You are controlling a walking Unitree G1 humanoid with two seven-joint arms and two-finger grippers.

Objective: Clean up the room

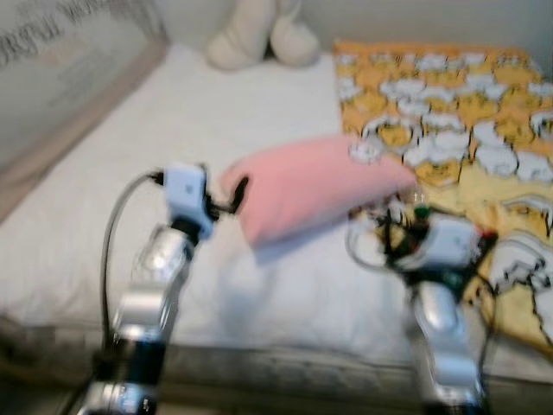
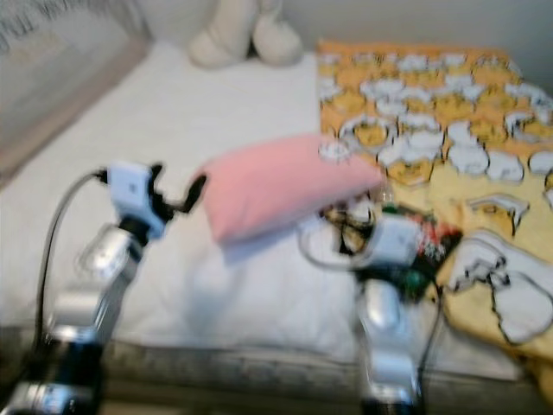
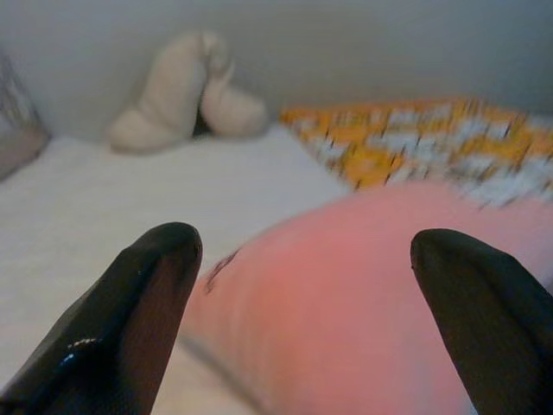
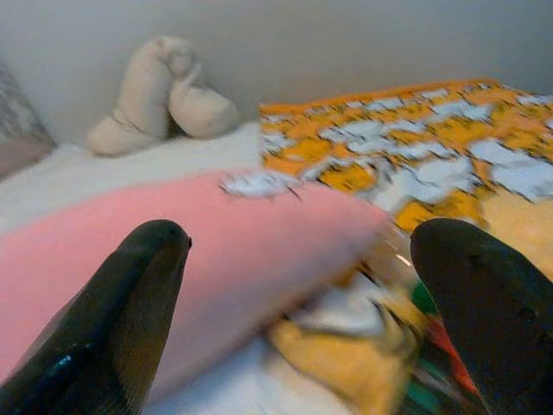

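A bed covered with a white sheet is seen from its near edge, and the head views are somewhat blurred. A pink pillow lies near the middle of the bed, its right end resting against or slightly over the edge of a yellow-and-orange patterned blanket that is spread across the right part of the mattress. A cream plush toy sits at the far end of the bed by the wall, and a grey printed cushion is seen at the far left. The left end effector is held at the left end of the pink pillow, its two black fingers spread wide with the pillow's end seen between them in the left wrist view; whether the fingers touch the fabric cannot be told. The right end effector is held just near of the pillow's right end, above the blanket's edge, its fingers likewise set wide apart with nothing gripped. Both silver arms reach over the near edge of the bed.
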